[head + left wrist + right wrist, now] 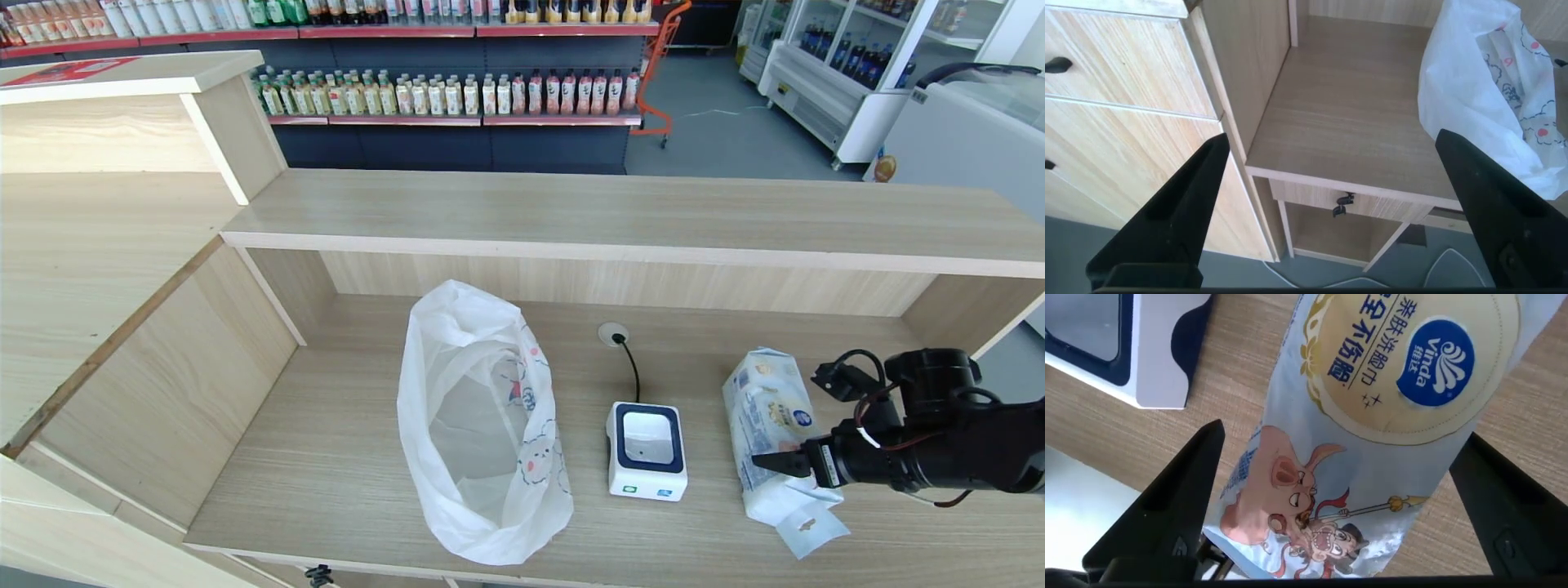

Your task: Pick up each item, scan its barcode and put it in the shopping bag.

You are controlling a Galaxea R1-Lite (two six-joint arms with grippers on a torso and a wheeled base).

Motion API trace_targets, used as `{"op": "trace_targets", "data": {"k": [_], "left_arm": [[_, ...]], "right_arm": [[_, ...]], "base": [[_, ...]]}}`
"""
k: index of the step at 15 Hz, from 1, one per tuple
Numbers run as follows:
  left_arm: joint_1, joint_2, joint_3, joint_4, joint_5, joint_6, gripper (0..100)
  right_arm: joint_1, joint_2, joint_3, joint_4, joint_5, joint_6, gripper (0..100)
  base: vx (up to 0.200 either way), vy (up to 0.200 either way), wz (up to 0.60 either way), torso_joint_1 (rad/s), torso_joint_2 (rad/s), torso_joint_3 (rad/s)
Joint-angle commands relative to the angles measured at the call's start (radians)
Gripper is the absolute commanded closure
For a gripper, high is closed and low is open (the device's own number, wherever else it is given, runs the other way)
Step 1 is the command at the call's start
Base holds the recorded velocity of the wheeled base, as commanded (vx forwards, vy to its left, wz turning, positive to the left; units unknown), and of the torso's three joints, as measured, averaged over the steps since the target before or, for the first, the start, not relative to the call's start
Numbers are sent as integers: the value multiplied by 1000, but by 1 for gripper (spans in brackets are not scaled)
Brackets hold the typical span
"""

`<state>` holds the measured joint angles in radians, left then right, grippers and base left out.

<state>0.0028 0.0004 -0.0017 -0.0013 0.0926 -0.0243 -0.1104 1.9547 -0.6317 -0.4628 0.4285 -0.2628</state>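
Between the fingers [1167,514] of the right pincer [1343,441] lies the pack [767,404], flat on the bench [326,490]. The pincer is wide open and has hold of nothing. One finger stands at each long side of the pack, and the wrap fills almost the whole gap between them. I cannot tell whether the pads already touch it.

I judge that the step in hand is the grasp. The pack looks soft, so the pincer should go low enough for the pads to meet the sides and not only the top skin, then close slowly until the wrap is firm. A squeeze that is too light may let the smooth film slip, and one too hard may fold the pack. A loose flap [812,529] sticks out at the pack's near end and should stay outside the fingers.

Just beside the pincer, on its inner side, stands the scanner [646,449], its dark window facing up. No barcode shows on the upper face, so I guess it is underneath. In that case a level carry over the window could be enough, without turning the pack.

Beyond the scanner is the bag [482,425], slack, with its mouth open toward the near side. The drop should be deep inside it, because the thin rim may collapse.

Farthest away, past the bag and off the bench's near edge, the left pincer [1333,137] hangs spread wide and empty. It could steady the bag's rim.
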Motion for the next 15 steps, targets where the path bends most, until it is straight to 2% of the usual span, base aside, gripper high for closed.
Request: {"op": "trace_targets", "data": {"k": [1,9,10,15], "left_arm": [[0,0,0,0,1,0,0],[0,0,0,0,1,0,0],[0,0,0,0,1,0,0],[0,0,0,0,-1,0,0]], "right_arm": [[-3,7,15,0,-1,-3,0],[-5,16,40,0,-1,-7,0],[-9,15,44,-2,-1,-16,100],[-26,7,67,-16,-37,-44,100]], "base": [[0,0,0,0,0,0],[0,0,0,0,0,0],[0,0,0,0,0,0],[0,0,0,0,0,0]]}}
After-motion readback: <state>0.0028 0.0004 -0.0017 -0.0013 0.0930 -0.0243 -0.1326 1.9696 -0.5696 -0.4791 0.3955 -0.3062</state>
